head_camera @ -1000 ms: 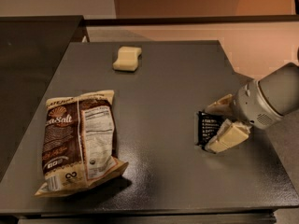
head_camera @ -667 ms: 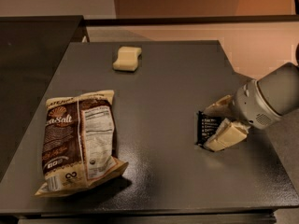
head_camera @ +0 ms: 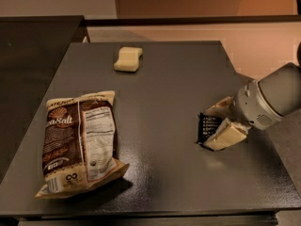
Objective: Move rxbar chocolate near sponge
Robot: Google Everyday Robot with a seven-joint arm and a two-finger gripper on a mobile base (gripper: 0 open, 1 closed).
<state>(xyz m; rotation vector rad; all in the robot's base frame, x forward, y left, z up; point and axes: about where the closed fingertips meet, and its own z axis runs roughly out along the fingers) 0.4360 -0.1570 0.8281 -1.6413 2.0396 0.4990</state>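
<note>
The gripper [head_camera: 211, 130] sits near the table's [head_camera: 169, 86] right edge, its fingers narrowed around the bar [head_camera: 206, 125], gripping its right end. The bar's long axis runs left-to-right. The sponge [head_camera: 128, 59] lies well apart, far and to the left.

black rxbar chocolate [head_camera: 205, 124] pinched in gripper [head_camera: 209, 130] at right, pale yellow sponge [head_camera: 128, 59] well apart at back

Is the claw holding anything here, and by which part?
Yes: the claw, low over the table, pinches the rxbar chocolate by the end nearest the arm; its other end sticks out free.
</note>
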